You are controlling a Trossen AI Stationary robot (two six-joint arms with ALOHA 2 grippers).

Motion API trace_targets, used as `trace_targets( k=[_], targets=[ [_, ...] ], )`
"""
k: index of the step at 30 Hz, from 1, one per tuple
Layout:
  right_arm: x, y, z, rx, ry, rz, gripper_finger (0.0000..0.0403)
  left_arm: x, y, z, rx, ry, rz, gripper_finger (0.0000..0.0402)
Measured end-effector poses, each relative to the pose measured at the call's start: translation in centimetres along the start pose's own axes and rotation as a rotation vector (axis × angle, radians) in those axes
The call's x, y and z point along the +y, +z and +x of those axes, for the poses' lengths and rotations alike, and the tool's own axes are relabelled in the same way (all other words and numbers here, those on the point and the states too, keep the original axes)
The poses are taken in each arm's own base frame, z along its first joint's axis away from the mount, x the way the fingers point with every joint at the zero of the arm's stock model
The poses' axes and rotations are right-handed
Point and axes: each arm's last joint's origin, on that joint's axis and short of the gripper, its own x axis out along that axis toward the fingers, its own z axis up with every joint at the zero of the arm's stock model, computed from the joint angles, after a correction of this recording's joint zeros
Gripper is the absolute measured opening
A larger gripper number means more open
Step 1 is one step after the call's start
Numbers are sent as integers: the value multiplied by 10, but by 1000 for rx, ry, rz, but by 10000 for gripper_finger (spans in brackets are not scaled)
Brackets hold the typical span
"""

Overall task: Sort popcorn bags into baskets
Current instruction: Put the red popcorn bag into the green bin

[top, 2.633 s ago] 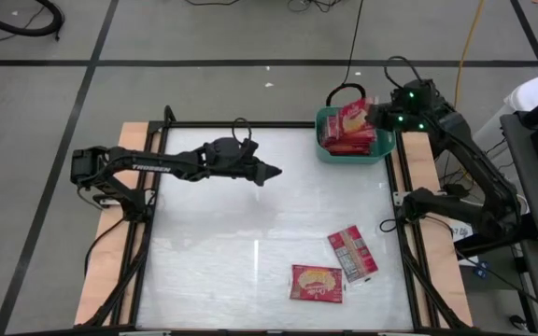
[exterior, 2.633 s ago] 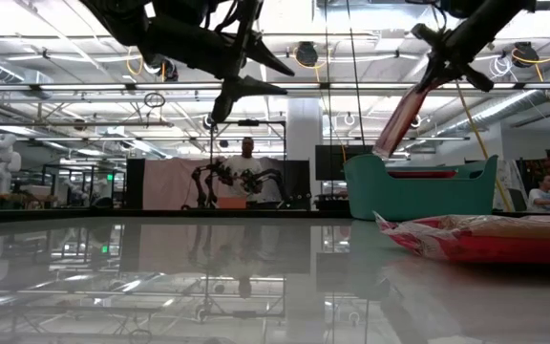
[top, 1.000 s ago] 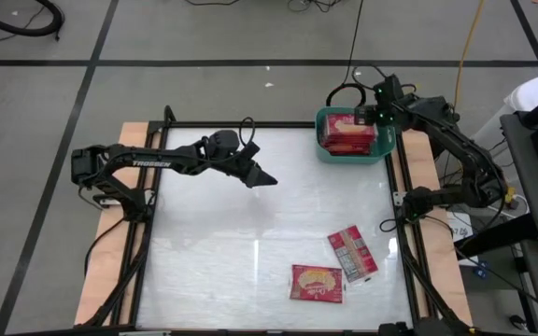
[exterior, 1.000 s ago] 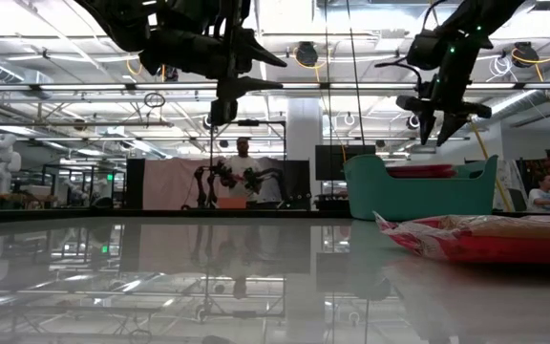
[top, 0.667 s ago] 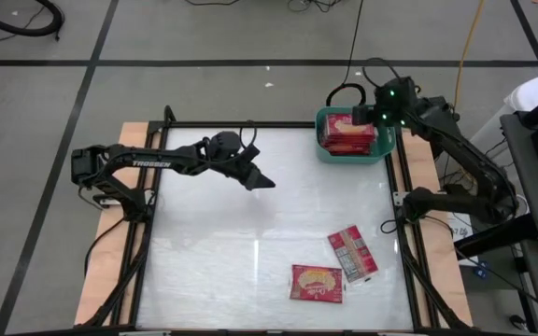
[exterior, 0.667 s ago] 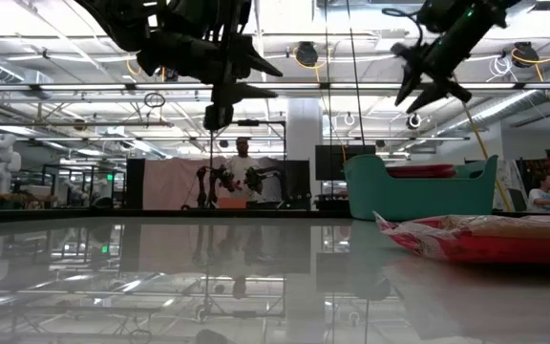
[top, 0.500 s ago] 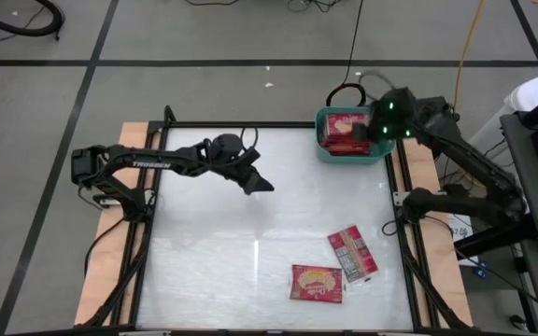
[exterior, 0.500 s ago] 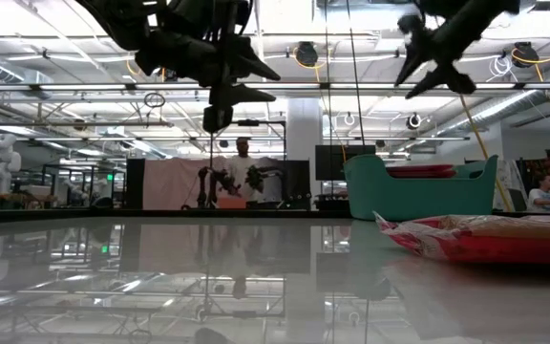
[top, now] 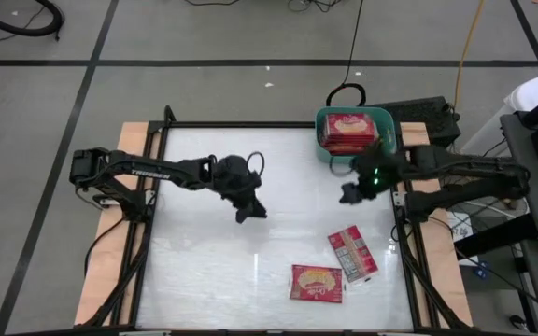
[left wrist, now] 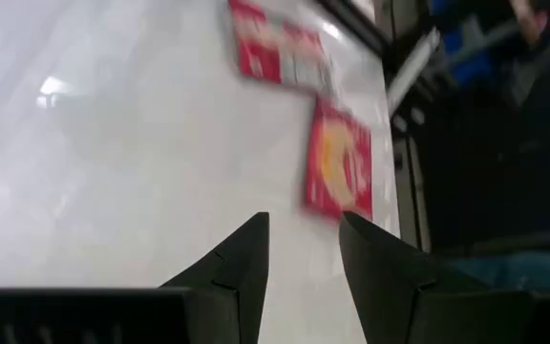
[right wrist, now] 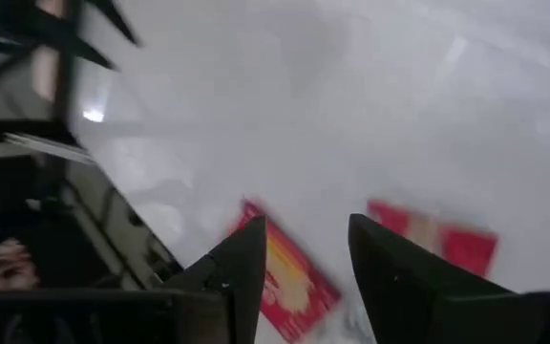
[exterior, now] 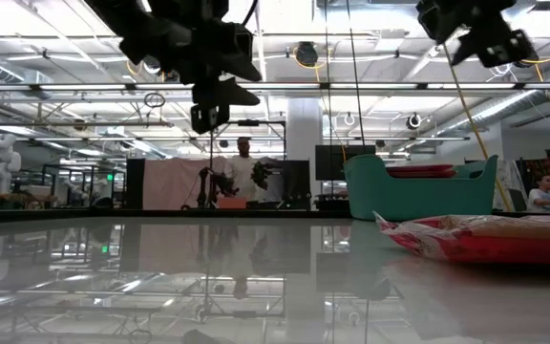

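The teal basket (top: 355, 136) stands at the table's far right corner with red popcorn bags (top: 353, 129) lying in it. Two more popcorn bags lie flat on the table at the near right: one picture side up (top: 318, 282), one printed back up (top: 353, 253). My left gripper (top: 251, 211) hovers open over the table's middle, well left of these two. My right gripper (top: 348, 194) hovers open between the basket and the loose bags, holding nothing. Both wrist views look past open fingers at the two loose bags (left wrist: 340, 162) (right wrist: 289, 279).
In the low view the nearer bag (exterior: 485, 239) lies in front of the basket (exterior: 418, 186). The glossy white tabletop (top: 213, 271) stretches left of the bags. Black frame rails (top: 402, 233) and wooden side strips run along the table's left and right edges.
My right gripper has swung from above the basket toward the table's near edge and now hangs over the table near the two loose bags, turned and tipped further down. My left gripper has drifted toward the near edge and dipped a little. The bags have stayed put.
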Motion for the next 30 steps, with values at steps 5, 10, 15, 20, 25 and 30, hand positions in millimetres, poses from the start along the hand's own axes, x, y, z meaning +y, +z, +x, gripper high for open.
trace_targets(
  k=[5, 10, 15, 20, 25, 30],
  targets=[
    [1, -26, 25, 133, -200, 121, 141, -18, -18, 12, 78, 13, 44, 131],
    [-4, -51, 53, 297, -264, 128, 145, -31, -27, 19, 93, 20, 58, 131],
    [-10, -77, 75, 441, -231, 99, 165, -32, -30, 20, 107, 25, 57, 131],
    [-23, -100, 87, 511, -247, -8, 195, -30, -26, 16, 77, 62, 26, 131],
    [-40, -116, 94, 554, -320, -52, 233, -27, -25, 15, 24, 146, 17, 131],
    [-53, -132, 102, 562, -327, -109, 286, -28, -25, 16, 17, 150, -48, 131]
  ],
)
